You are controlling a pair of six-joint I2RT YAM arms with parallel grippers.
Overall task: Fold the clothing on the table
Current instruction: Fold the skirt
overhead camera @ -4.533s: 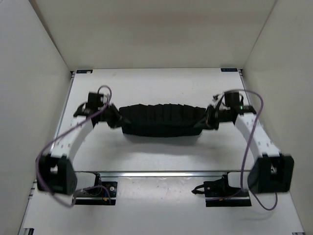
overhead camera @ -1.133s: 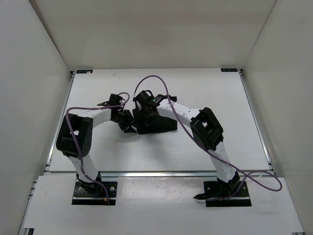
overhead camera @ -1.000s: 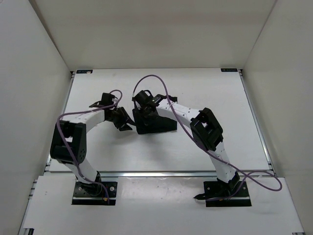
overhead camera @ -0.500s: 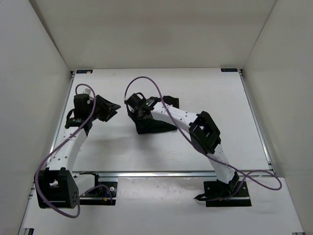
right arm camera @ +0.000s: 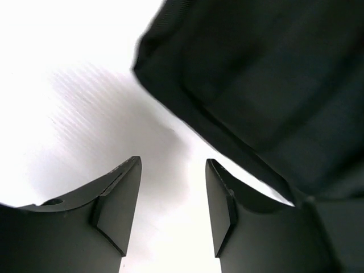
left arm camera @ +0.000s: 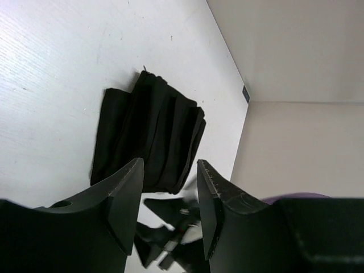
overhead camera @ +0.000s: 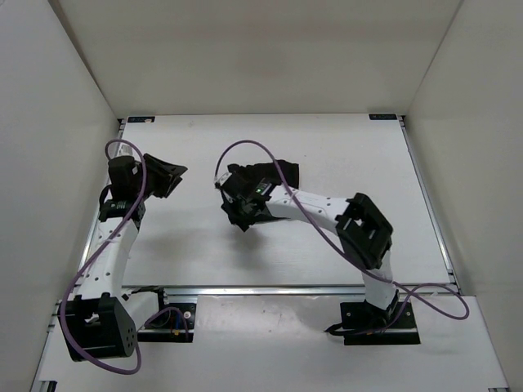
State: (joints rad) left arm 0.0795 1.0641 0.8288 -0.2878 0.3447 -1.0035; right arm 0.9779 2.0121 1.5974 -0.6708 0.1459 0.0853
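Observation:
The clothing (overhead camera: 278, 172) is a black pleated bundle folded small on the white table (overhead camera: 351, 155), just right of centre. My right gripper (overhead camera: 239, 218) hovers at the bundle's near-left corner, open and empty. In the right wrist view its fingers (right arm camera: 122, 193) frame bare table (right arm camera: 79, 91), and the clothing (right arm camera: 256, 79) fills the upper right. My left gripper (overhead camera: 174, 174) is off to the left, open, pointing toward the bundle with a wide gap of table between. In the left wrist view the clothing (left arm camera: 151, 133) lies beyond the left gripper (left arm camera: 169, 165), with nothing between the fingers.
White walls enclose the table on three sides, and thin metal rails (overhead camera: 425, 196) run along its edges. Purple cables (overhead camera: 245, 147) loop over both arms. The right arm's links (overhead camera: 364, 229) stretch across the near right of the table. Both bases (overhead camera: 159, 321) sit at the near edge.
The right gripper opened, let go of the clothing and slid off toward its near-left corner. The left arm drew back to the left, away from the bundle.

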